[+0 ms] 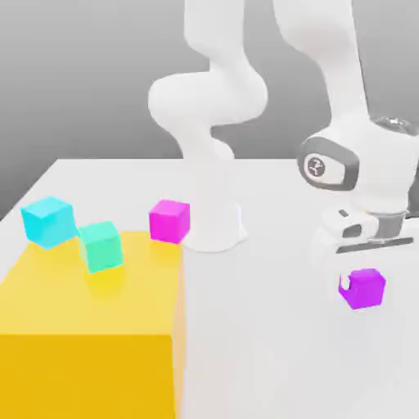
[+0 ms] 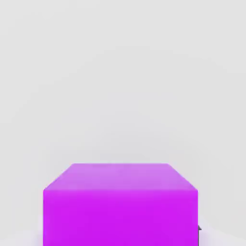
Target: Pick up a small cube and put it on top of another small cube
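A purple small cube [image 1: 362, 288] sits low on the white table [image 1: 262, 344] at the exterior view's right. My gripper [image 1: 360, 280] comes straight down onto it and is shut on it, with a white fingertip [image 1: 347, 284] against its side. In the hand view the purple cube [image 2: 120, 204] looms very close. A magenta small cube [image 1: 169, 220] stands on the yellow block's far right corner. A teal cube [image 1: 101, 245] lies tilted on the yellow block [image 1: 90, 327], and a cyan cube [image 1: 48, 221] stands at that block's far left corner.
The large yellow block takes up the exterior view's front left. The arm's white base [image 1: 214, 229] stands mid-table behind the magenta cube. Bare white table stretches between the yellow block and the purple cube.
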Controlling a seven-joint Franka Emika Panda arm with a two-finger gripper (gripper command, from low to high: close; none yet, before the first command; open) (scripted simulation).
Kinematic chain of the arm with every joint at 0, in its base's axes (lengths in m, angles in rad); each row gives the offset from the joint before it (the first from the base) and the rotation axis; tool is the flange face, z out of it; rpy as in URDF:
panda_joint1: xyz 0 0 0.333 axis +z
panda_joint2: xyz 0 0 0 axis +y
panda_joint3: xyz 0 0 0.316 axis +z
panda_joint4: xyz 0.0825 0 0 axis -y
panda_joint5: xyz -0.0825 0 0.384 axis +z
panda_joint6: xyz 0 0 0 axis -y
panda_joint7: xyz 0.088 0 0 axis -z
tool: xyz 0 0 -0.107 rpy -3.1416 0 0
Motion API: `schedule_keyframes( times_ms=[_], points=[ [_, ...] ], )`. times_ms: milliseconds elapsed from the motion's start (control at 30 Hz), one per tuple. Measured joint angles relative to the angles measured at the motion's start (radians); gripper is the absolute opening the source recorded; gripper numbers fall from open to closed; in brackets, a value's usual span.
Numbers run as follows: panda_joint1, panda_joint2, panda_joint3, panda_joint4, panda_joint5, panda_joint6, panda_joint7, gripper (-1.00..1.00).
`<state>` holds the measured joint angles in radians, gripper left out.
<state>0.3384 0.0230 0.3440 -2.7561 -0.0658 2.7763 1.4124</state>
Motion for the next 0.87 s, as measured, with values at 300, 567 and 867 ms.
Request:
schedule_keyframes(
  times_ms=[300, 567, 867],
  points=[
    [-0.238, -0.324, -0.154, 0.062, 0.056, -0.385, 0.302, -1.0],
    [-0.48, -0.613, -0.279, 0.121, 0.083, -0.73, 0.605, -1.0],
    [-0.546, -0.634, -0.306, 0.028, 0.093, -0.657, 0.686, 1.0]
  ],
)
